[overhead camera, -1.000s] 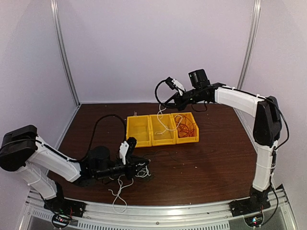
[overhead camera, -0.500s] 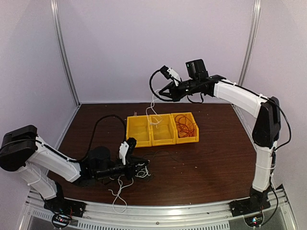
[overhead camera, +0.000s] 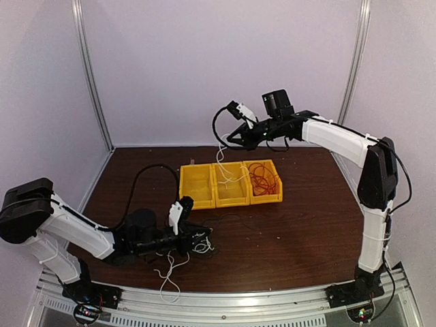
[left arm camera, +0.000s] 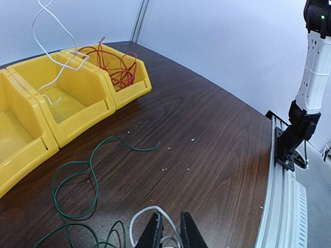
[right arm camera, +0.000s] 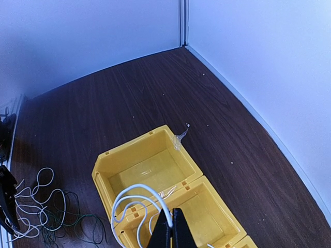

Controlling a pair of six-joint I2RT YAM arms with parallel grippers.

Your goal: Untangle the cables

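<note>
My right gripper [overhead camera: 230, 139] hangs high over the yellow bins, shut on a white cable [right arm camera: 135, 192]. That cable loops down from the jaws into the middle bin [overhead camera: 231, 199]. A red cable [overhead camera: 263, 176] lies bunched in the right bin [overhead camera: 267, 198]. Near the table's front, my left gripper [left arm camera: 171, 231] hangs low over a small tangle [overhead camera: 193, 246] of white and dark green cables. Its jaws are nearly together with white cable [left arm camera: 146, 213] between them. A green cable [left arm camera: 76, 175] curls across the wood ahead of it.
The left bin [right arm camera: 150, 138] holds no cable; a scrap of clear tape [right arm camera: 181, 136] sticks to its rim. A white tail [overhead camera: 167, 275] trails toward the front rail [overhead camera: 225, 300]. Purple walls enclose the table's back and sides.
My right gripper has risen and shifted left with the white cable, drawing it up. The left arm has stayed in place over the tangle.
</note>
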